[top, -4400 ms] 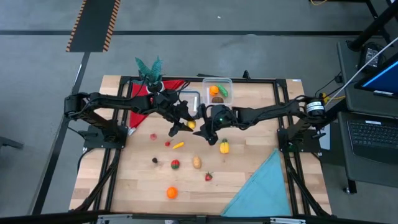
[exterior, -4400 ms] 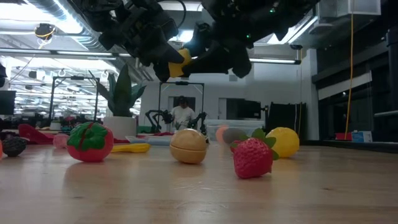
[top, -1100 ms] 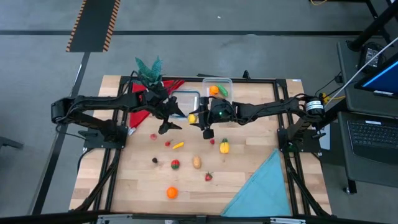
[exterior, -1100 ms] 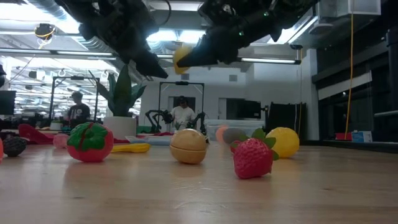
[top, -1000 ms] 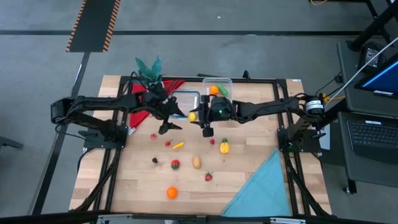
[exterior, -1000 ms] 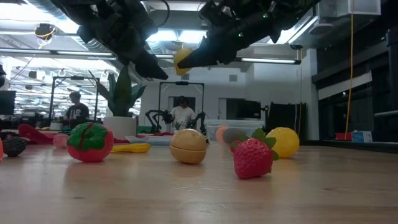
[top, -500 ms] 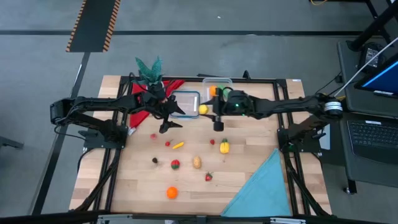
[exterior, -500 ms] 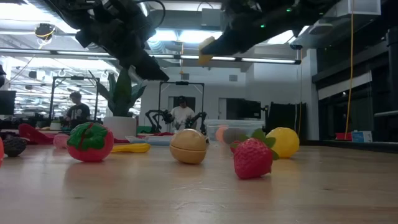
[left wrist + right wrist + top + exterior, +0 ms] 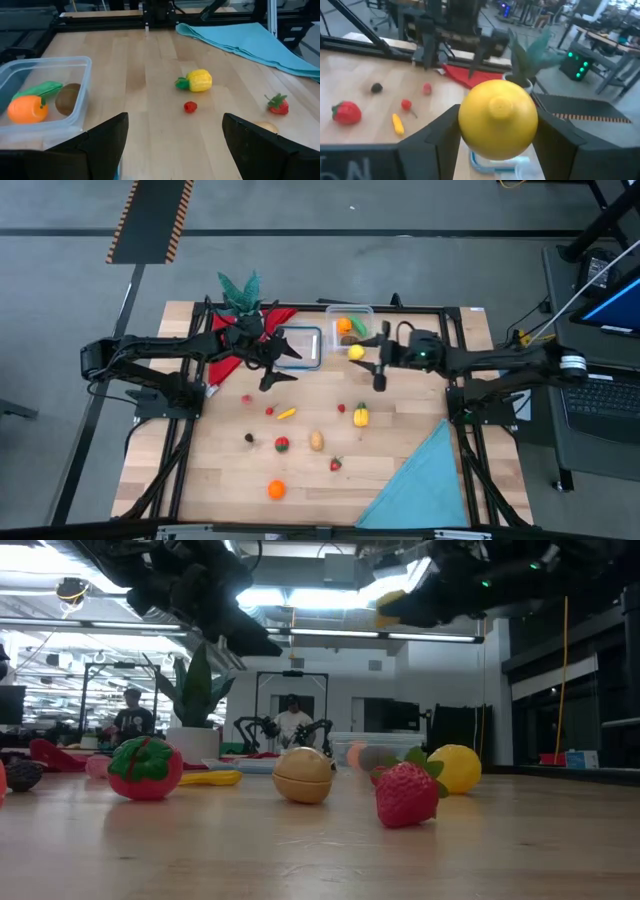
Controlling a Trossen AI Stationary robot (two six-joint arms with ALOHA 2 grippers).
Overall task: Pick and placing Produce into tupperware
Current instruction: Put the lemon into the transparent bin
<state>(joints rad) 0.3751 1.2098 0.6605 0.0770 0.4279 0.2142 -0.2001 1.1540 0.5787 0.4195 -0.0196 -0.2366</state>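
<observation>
right gripper [image 9: 357,352] is clamped on a yellow lemon [image 9: 355,351], held up off the surface [image 9: 400,430] just beside the near edge of the tupperware [image 9: 349,326]; right wrist view shows the lemon [image 9: 497,119] squeezed between both fingers [image 9: 432,142]. in the low view the lemon [image 9: 392,597] sits high in the air under the dark arm.

left gripper [image 9: 272,375] is spread wide with nothing in it, hovering over the surface beside the flat clear square piece with a blue rim [image 9: 300,347]; left wrist view shows its fingers [image 9: 102,140] far apart.

tupperware sits at the far middle of the surface and holds an orange piece [image 9: 26,109], a green piece [image 9: 37,89] and a brown piece [image 9: 67,98].

loose produce on the surface: yellow corn [image 9: 360,416], small red cherry [image 9: 342,407], yellow banana [image 9: 286,414], strawberry [image 9: 336,464], tan potato [image 9: 316,441], red tomato [image 9: 282,444], orange [image 9: 275,490], dark berry [image 9: 249,438], two small red bits [image 9: 246,399] near the left gripper.

blue cloth [image 9: 425,480] at the near right corner, red cloth [image 9: 228,345] and potted plant [image 9: 240,288] at the far left. people [image 9: 131,715] in the room behind in the low view.
</observation>
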